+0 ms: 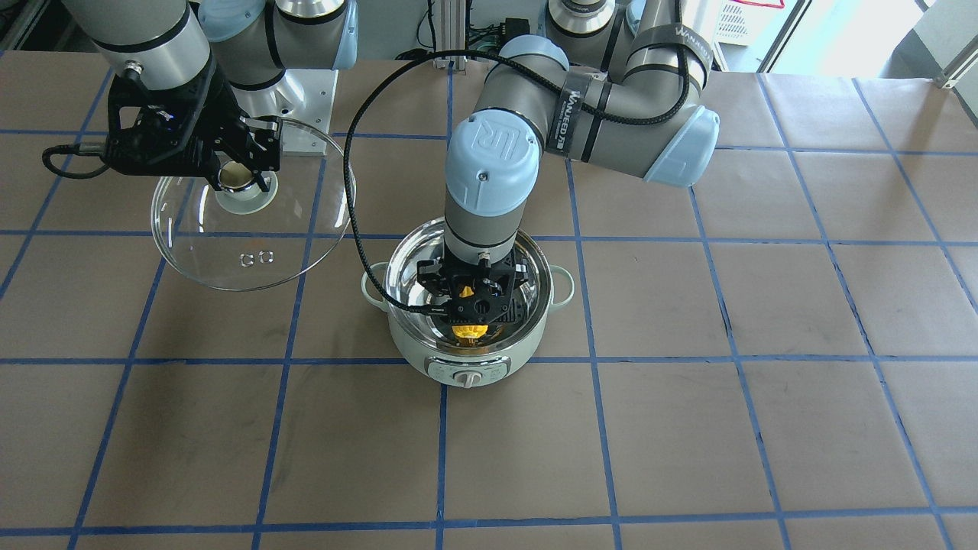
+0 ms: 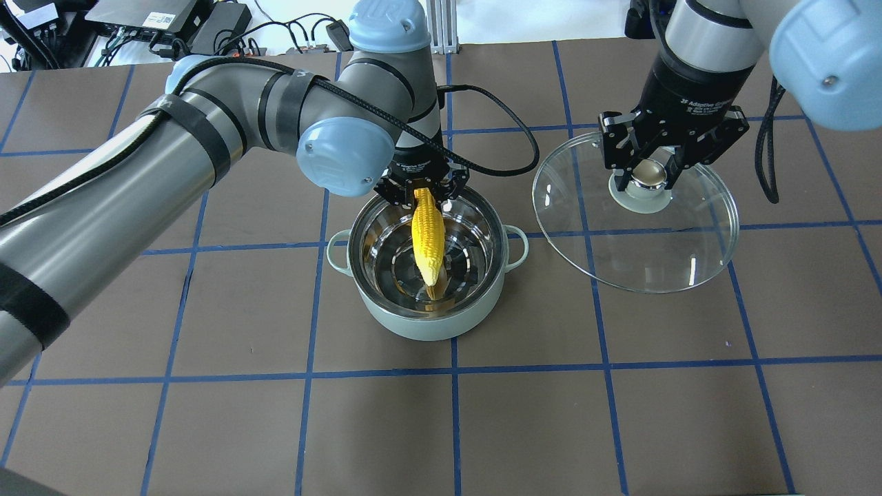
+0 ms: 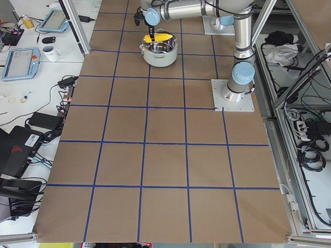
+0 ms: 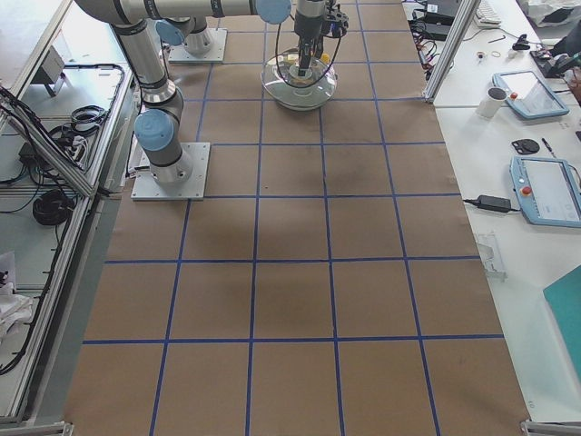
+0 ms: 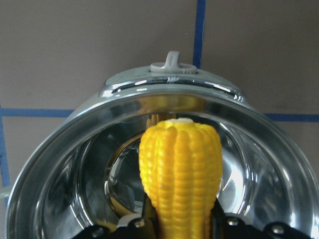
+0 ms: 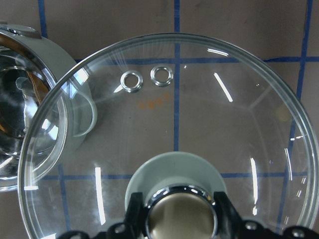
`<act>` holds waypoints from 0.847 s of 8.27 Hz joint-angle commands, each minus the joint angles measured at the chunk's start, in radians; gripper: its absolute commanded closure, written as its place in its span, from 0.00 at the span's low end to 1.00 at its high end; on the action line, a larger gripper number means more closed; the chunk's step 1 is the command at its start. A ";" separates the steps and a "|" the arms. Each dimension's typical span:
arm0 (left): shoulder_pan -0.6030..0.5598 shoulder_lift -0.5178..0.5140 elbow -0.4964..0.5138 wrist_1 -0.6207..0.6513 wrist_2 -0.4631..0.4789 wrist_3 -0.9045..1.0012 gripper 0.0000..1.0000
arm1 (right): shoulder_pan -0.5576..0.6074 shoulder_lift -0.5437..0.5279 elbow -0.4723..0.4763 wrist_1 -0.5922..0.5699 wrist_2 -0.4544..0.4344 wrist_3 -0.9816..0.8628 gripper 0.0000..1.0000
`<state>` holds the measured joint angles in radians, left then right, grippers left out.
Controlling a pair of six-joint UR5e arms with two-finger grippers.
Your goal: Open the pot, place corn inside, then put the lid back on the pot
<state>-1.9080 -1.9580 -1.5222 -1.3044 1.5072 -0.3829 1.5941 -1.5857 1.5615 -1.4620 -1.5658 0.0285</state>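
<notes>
The mint-green pot stands open at the table's middle, its dial facing the front camera. My left gripper is over the pot, shut on the yellow corn. The corn hangs tip-down inside the steel bowl, as the left wrist view shows. My right gripper is shut on the knob of the glass lid. It holds the lid tilted to the pot's right in the overhead view, clear of the pot. In the front view the lid is on the left.
The table is brown paper with blue tape lines. The left arm's black cable loops across the pot's left edge in the front view. The right arm's base plate sits behind the lid. The pot's edge shows left of the lid in the right wrist view.
</notes>
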 commanded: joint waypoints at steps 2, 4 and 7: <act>-0.003 -0.056 -0.039 0.073 -0.005 0.003 0.97 | 0.000 -0.033 0.038 0.000 0.000 -0.001 0.91; -0.003 -0.055 -0.047 0.056 0.002 -0.002 0.10 | 0.000 -0.033 0.038 0.000 0.000 -0.002 0.93; 0.004 -0.004 -0.036 -0.001 -0.004 0.016 0.06 | 0.000 -0.033 0.038 -0.006 -0.002 -0.001 0.93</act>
<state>-1.9105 -1.9885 -1.5673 -1.2791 1.5063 -0.3804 1.5938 -1.6183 1.5999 -1.4645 -1.5673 0.0262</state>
